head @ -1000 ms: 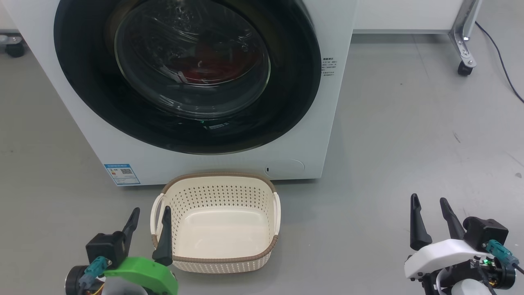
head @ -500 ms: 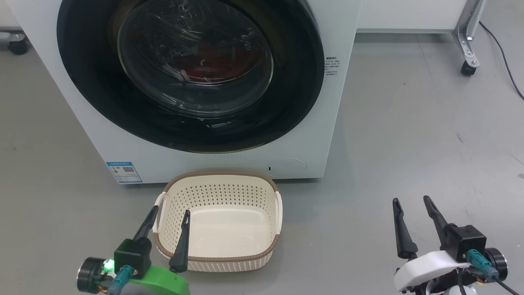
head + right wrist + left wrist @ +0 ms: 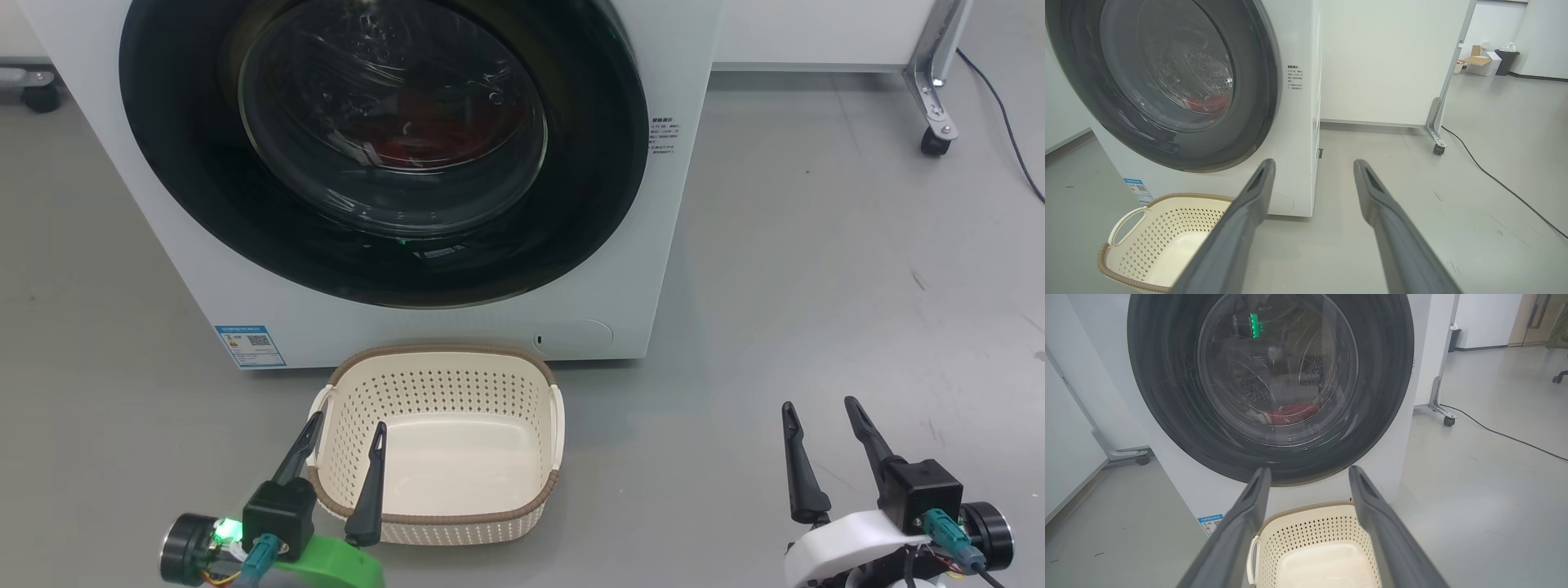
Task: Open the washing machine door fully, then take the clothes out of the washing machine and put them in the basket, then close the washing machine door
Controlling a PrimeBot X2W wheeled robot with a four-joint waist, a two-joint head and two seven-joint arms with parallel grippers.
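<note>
Left hand, wide open and empty, is held over the basket's left rim; right hand, likewise, over bare floor. The washing machine door is shut, the clothes seen behind its glass. Opening is judged the step in hand: the door's edge must be caught. A blue sticker and small print cannot be read.

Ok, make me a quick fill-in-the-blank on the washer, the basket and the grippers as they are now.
1. The washing machine door is ____.
2. The clothes behind its glass are ____ in colour.
3. The basket in front of the washing machine is ____.
4. The left gripper and the right gripper both stand ____, holding nothing.
Missing words: closed; red; empty; open.
</note>
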